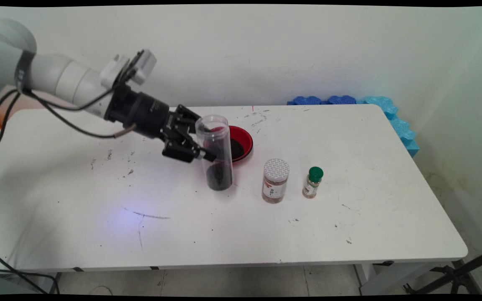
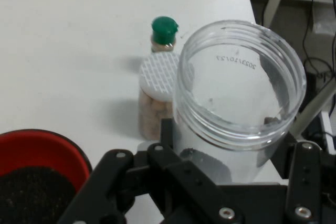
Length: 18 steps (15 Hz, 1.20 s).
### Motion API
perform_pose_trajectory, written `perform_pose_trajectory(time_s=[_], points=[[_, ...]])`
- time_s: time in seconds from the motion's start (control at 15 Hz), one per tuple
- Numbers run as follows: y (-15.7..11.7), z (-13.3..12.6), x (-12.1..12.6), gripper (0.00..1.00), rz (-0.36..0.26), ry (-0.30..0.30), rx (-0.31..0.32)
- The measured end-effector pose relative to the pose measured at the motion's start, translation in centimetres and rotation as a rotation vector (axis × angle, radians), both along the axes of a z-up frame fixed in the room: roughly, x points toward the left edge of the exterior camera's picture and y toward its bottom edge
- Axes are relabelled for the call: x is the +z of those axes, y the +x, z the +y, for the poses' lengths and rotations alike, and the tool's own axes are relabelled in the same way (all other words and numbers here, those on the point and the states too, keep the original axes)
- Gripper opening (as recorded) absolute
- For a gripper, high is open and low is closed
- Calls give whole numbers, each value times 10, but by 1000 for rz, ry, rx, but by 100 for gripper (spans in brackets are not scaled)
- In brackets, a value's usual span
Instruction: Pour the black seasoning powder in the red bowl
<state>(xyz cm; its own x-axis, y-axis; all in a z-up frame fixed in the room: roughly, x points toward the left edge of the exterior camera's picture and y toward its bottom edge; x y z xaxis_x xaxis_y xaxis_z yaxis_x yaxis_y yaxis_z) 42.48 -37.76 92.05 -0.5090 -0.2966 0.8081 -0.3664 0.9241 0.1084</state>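
Note:
My gripper (image 1: 206,144) is shut on a tall clear plastic jar (image 1: 216,152), gripping its upper half from the left. The jar has no lid, is held upright above the table and holds dark grains in its lower part. In the hand view the jar's open mouth (image 2: 241,77) fills the right side, with my gripper (image 2: 231,182) around it. Just behind the jar sits a red bowl (image 1: 243,140) with dark grains inside, seen as the red bowl (image 2: 37,148) at the hand view's lower left.
A jar with a white lid (image 1: 275,180) and a small green-capped bottle (image 1: 313,182) stand to the right of the held jar; both show in the hand view, white-lidded jar (image 2: 157,95) and green-capped bottle (image 2: 164,32). Blue foam pieces (image 1: 385,113) line the table's far right corner.

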Motion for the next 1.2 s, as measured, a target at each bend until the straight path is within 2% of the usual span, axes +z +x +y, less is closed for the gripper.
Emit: perform_pose_trajectory(time_s=[0.4,1.0,1.2], points=[[5,-19,20,0,29,121,89],[11,-38,26,0,111,428,286],[14,-44,26,0,131,496,350]])
